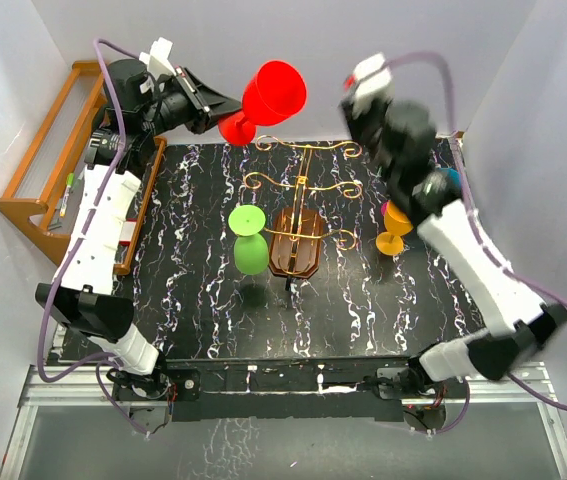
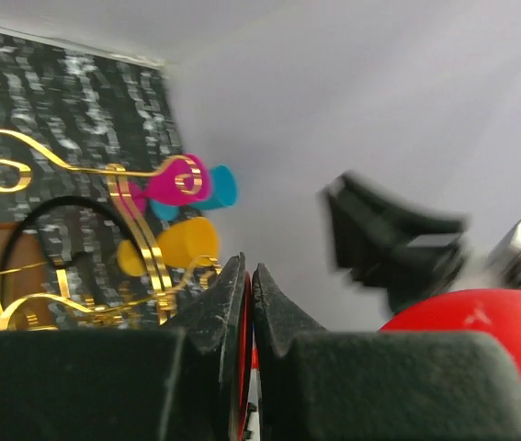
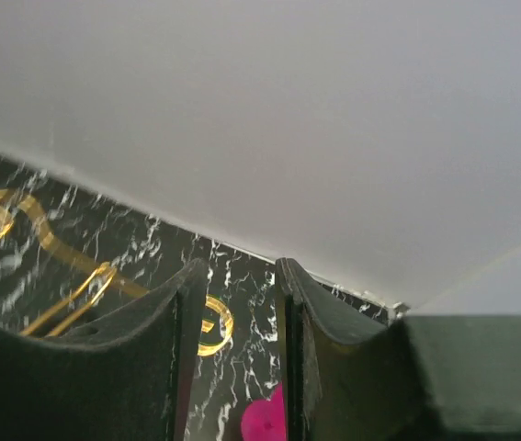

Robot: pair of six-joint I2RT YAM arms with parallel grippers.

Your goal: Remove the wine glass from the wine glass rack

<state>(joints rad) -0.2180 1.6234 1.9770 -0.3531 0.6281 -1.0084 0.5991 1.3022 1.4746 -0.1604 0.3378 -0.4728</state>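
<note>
The wine glass rack (image 1: 296, 243) has a dark brown oval base and gold scroll arms (image 1: 303, 180), and stands mid-mat. A red wine glass (image 1: 275, 92) hangs in the air behind and left of the rack, clear of its arms. My left gripper (image 1: 228, 108) is shut on the glass's thin red foot (image 2: 244, 312); its bowl (image 2: 481, 317) shows at lower right in the left wrist view. My right gripper (image 1: 355, 98) hovers just right of the red bowl. Its fingers (image 3: 237, 266) stand apart with nothing between them.
A green glass (image 1: 249, 245) sits by the rack's left side. Yellow (image 1: 391, 240), magenta (image 1: 395, 215) and blue (image 1: 450, 178) glasses are on its right. An orange-brown slatted shelf (image 1: 48, 190) stands at the far left. White walls enclose the marbled mat (image 1: 363, 300).
</note>
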